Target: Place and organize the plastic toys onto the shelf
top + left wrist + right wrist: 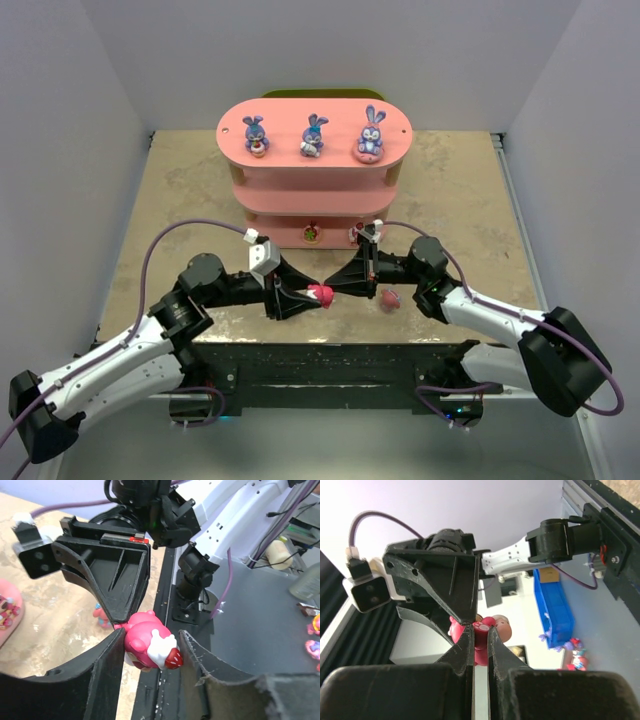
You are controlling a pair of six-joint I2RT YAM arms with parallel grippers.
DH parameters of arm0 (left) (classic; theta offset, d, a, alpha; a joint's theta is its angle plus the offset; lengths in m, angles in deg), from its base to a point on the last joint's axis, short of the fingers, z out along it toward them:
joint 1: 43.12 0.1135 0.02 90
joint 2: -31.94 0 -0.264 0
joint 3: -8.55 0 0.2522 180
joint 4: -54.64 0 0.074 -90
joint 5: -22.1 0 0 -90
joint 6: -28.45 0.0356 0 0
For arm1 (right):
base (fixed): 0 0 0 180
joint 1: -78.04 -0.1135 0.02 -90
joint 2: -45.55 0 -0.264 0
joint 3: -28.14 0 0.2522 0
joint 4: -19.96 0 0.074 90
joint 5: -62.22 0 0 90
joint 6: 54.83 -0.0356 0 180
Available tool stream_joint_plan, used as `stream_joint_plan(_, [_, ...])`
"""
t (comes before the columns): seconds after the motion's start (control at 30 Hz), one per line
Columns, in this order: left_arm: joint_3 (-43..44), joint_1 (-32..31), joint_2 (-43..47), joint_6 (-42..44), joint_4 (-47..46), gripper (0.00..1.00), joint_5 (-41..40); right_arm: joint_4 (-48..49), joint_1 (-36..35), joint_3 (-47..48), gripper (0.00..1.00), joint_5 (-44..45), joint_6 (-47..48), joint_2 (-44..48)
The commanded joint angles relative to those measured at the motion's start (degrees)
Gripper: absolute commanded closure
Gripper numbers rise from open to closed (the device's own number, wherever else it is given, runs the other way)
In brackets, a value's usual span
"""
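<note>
Handover at mid-frame: right hand point(480, 630) pinches pink figurine point(321, 294); left hand point(149, 641) narrowed around it, grip unclear. Next move, I reckon: left secures, right lets go, then shelf point(314, 160).

Shelf point(340, 115) pink; bunnies point(314, 135) purple-blue; figure point(150, 645) pink-white, perhaps red-tipped.

The left arm point(120, 355) and right arm point(500, 318) both extend inward, well above the table, elbows out, with wrists roughly level. The two grippers meet tip to tip at the centreline. The right gripper point(480, 632) is clamped on a pink figure point(147, 647). The left gripper point(150, 640) straddles the same figure, jaws apart.
</note>
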Motion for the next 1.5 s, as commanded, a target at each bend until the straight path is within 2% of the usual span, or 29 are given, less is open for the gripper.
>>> stream_joint_plan(0.0, [-0.35,-0.9,-1.5,-0.35,-3.14,0.68,-0.77,0.56,-0.47,0.01,1.0,-0.81,0.32,1.83])
stream_joint_plan(0.07, [-0.26,-0.99,-1.5,-0.7,-2.88,0.79,-1.91,0.47,-0.56,-0.25,1.0,-0.46,0.41,1.92])
stream_joint_plan(0.1, [-0.18,-0.99,-1.41,-0.87,-2.7,0.87,-3.14,0.39,-0.47,-0.43,0.98,-0.28,0.5,2.09])
stream_joint_plan(0.2, [0.09,-0.99,-1.06,-1.75,-2.09,1.0,-5.34,-1.46,-0.47,-0.61,0.93,0.59,1.73,2.79])
stream_joint_plan(0.37, [0.26,-0.99,-0.71,-4.39,-0.5,1.0,-9.82,-0.93,-0.47,-1.13,0.67,1.39,1.82,2.36])
stream_joint_plan(0.4, [0.26,-1.08,-0.45,-4.74,-0.15,1.0,-11.13,-0.93,-0.47,-1.31,0.58,1.56,1.91,2.36])
stream_joint_plan(0.5, [0.35,-0.99,0.17,-6.32,1.34,1.0,-14.38,-1.89,-0.47,-1.66,0.44,3.4,2.34,2.88])
stream_joint_plan(0.6, [0.61,-0.99,1.13,-8.34,3.53,1.0,-19.2,-6.18,-0.21,0.08,0.44,5.78,6.72,3.59])
stream_joint_plan(0.67, [1.31,-0.99,1.22,-10.54,6.69,1.0,-22.9,-16.25,0.15,1.93,0.43,8.67,14.27,3.94])
stream_joint_plan(0.87, [5.35,-1.08,-0.44,-19.76,21.27,1.0,-44.95,-34.99,2.69,5.54,0.41,17.37,28.96,4.11])
stream_joint_plan(0.9, [5.88,-0.99,-1.32,-21.08,23.12,1.0,-51.34,-36.86,3.65,5.81,0.41,20.52,32.11,4.29])
stream_joint_plan(1.0, [7.91,-0.9,-3.69,-27.06,29.37,1.0,-62.78,-41.62,5.15,5.72,0.41,26.93,36.16,6.04])
stream_joint_plan(1.1, [8.88,-0.9,-6.41,-32.24,32.19,1.0,-70.7,-45.75,5.42,6.77,0.41,32.47,39.77,7.98])
stream_joint_plan(1.2, [9.05,-0.38,-9.58,-34.98,31.32,1.0,-74.77,-48.74,5.51,7.22,0.41,35.13,42.15,10.17])
stream_joint_plan(1.3, [8.88,2.16,-13.01,-35.95,29.04,1.0,-75.31,-51.02,5.51,7.92,0.41,38.03,44.17,12.2])
stream_joint_plan(1.47, [5.46,10.16,-17.57,-31.12,16.57,1.0,-68.37,-54.8,5.51,9.41,0.41,42.33,47.08,15.8])
